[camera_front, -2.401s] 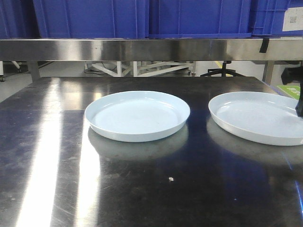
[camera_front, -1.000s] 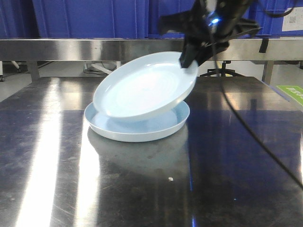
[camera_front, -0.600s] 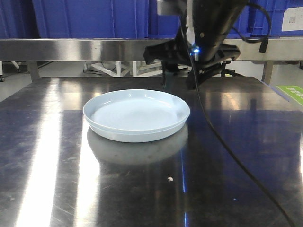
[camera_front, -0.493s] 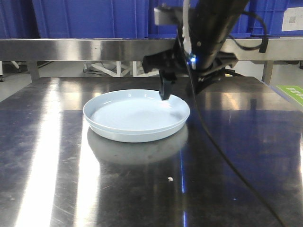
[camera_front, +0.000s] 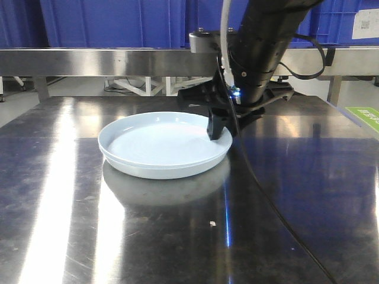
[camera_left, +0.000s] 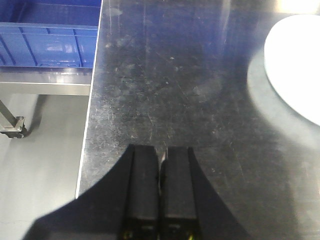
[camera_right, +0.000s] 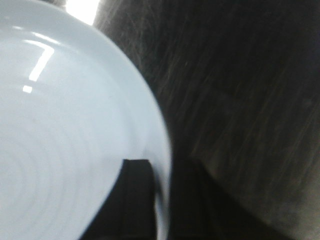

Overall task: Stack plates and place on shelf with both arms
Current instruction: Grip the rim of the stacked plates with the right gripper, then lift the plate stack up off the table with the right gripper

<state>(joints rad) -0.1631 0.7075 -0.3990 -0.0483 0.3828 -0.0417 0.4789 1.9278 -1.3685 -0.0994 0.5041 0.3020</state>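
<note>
Plates: the plates [camera_front: 160, 145] are set flat on the table [camera_front: 284, 225], at the centre of the front view. They are seen as one pale round outline, and the two rims can hardly be told apart.
Right end effector: the right end effector [camera_front: 224, 126] is lowered onto the right-hand rim of the plates. In its wrist view one of the fingers [camera_right: 136, 195] is seen inside the rim and the other outside, both close against it. The rim is pinched between them.
Left end effector: the left end effector [camera_left: 160, 190] is held over the table near its edge, with its fingers pressed together. The plates are seen at the upper right of its view, well apart.
Shelf: the shelf [camera_front: 89, 62] is seen as a steel beam across the top of the front view, behind the table, with blue crates [camera_front: 118, 23] on it.
</note>
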